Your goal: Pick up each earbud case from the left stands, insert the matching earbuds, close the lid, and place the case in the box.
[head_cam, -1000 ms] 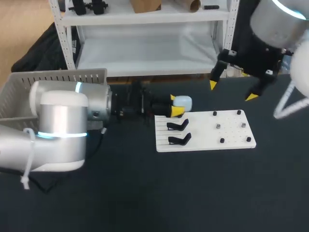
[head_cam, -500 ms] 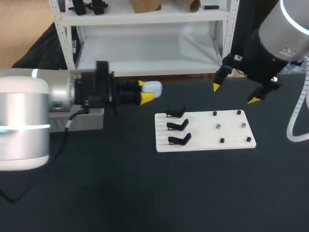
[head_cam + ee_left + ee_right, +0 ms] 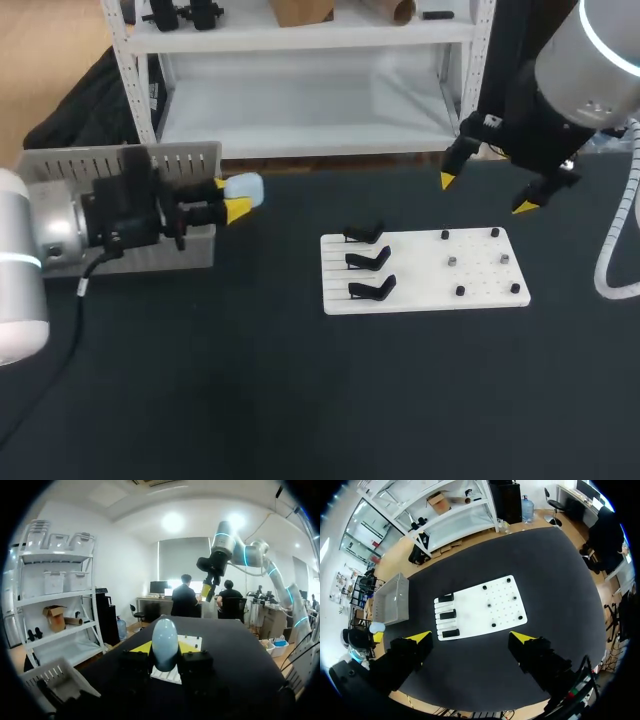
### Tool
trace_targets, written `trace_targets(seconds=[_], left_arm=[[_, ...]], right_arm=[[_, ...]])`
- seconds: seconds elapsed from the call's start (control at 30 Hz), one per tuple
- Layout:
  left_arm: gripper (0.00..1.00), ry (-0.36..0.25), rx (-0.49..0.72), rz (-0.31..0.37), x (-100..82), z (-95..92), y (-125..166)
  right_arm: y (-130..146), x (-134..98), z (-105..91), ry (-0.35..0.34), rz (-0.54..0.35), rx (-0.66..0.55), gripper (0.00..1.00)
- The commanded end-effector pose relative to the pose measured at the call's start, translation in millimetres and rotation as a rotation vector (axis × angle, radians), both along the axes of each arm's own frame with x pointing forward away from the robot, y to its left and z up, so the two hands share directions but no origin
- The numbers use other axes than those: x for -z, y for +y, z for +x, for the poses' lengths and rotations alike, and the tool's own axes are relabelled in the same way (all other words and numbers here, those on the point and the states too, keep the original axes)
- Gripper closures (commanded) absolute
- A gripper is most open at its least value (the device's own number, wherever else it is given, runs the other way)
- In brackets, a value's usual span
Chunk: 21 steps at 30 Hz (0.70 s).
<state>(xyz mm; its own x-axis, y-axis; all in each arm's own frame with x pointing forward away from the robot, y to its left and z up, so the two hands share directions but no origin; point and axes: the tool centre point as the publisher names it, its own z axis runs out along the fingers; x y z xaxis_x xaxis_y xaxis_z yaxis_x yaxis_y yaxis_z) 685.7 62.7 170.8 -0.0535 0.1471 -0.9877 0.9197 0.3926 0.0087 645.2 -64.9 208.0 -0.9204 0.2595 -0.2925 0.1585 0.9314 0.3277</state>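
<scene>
Pale blue earbud case (image 3: 245, 187), plain and glossy, with no pattern. Left hand (image 3: 232, 197): bright yellow tips on black fingers. Right hand (image 3: 484, 192) is the same yellow on black. The surface (image 3: 250, 380) is flat black. White board (image 3: 425, 275) — black stands (image 3: 366, 262), dark pegs, a faint grid of dots. Box (image 3: 120, 160) is light grey — slotted along its wall.

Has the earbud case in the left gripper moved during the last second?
Yes. Held in the left gripper, the earbud case has travelled left, away from the white board, and now appears close by the grey box.
</scene>
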Motion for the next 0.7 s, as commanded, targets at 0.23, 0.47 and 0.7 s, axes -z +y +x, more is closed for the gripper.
trace_targets(seconds=[0.23, 0.47, 0.7], left_arm=[[1.00, 0.010, -0.340, 0.040, 0.6, 3.1, 47], [1.00, 0.034, -0.420, 0.077, 7.2, 25.8, 87], [1.00, 0.064, -0.481, 0.073, 23.0, 49.8, 131]], right_arm=[[0, 1, -2.3, -0.008, 0.000, 0.004, 0.00], [0, 1, -2.3, -0.008, 0.000, 0.004, 0.00], [0, 1, -2.3, -0.008, 0.000, 0.004, 0.00]])
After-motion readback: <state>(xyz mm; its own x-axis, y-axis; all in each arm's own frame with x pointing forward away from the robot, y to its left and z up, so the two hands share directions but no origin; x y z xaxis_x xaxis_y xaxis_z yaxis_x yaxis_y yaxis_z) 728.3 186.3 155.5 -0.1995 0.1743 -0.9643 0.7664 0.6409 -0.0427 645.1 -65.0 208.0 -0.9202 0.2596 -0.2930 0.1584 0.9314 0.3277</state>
